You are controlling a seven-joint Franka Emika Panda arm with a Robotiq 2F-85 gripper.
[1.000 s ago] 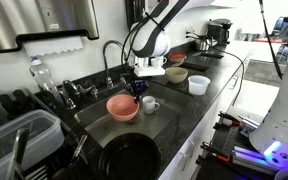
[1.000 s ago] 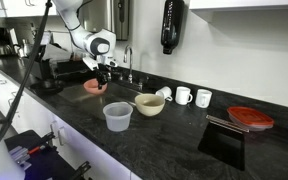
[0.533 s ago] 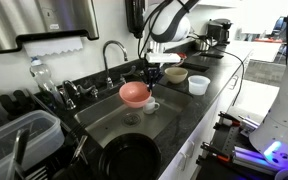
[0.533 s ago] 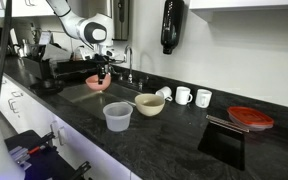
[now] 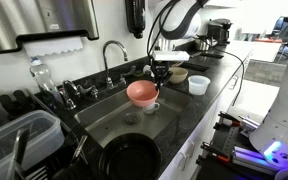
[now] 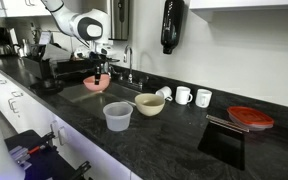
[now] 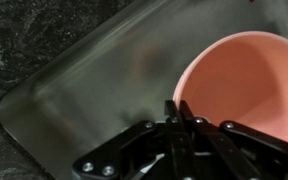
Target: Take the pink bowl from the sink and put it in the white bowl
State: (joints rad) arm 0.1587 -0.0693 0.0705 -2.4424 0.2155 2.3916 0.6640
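Observation:
The pink bowl [image 5: 142,93] hangs in the air above the sink, tilted, held by its rim. It also shows in the other exterior view [image 6: 96,84] and fills the right of the wrist view [image 7: 249,85]. My gripper [image 5: 159,73] [image 6: 98,70] [image 7: 180,108] is shut on the bowl's rim. The white bowl [image 5: 176,75] [image 6: 150,104], cream with a darker inside, stands on the black counter beside the sink, apart from the pink bowl.
A white handled mug [image 5: 150,105] stands in the sink [image 5: 104,125] under the bowl. A big black pan [image 5: 129,160] lies at the sink's near end. A straight-sided cup [image 5: 198,85] [image 6: 118,116], the faucet [image 5: 111,50], white mugs [image 6: 184,96] and a red-lidded dish [image 6: 249,117] stand around.
The gripper has lifted the pink bowl out of the sink and carried it up and toward the white bowl's side. The white mug in the sink is now partly under the bowl.

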